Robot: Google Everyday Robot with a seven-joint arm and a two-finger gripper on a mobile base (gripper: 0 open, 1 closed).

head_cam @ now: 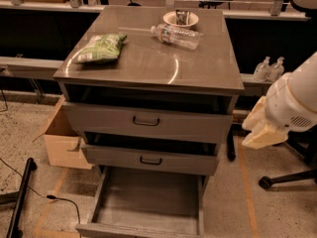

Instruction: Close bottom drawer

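The bottom drawer (148,200) of the grey-brown cabinet (148,68) is pulled far out. Its long shallow grey tray is empty, and its front panel (133,231) sits at the lower edge of the view with the handle hidden. The top drawer (146,122) and the middle drawer (150,160) above it stand slightly ajar. My gripper (262,130), a cream part at the end of the white arm (297,100), hangs to the right of the cabinet at about top-drawer height. It is apart from every drawer.
On the cabinet top lie a green chip bag (99,47), a water bottle (176,35) and a white bowl (181,19). A cardboard box (62,143) stands left of the cabinet. A cable (54,198) and a black leg (20,197) cross the floor. A chair base (285,177) is at right.
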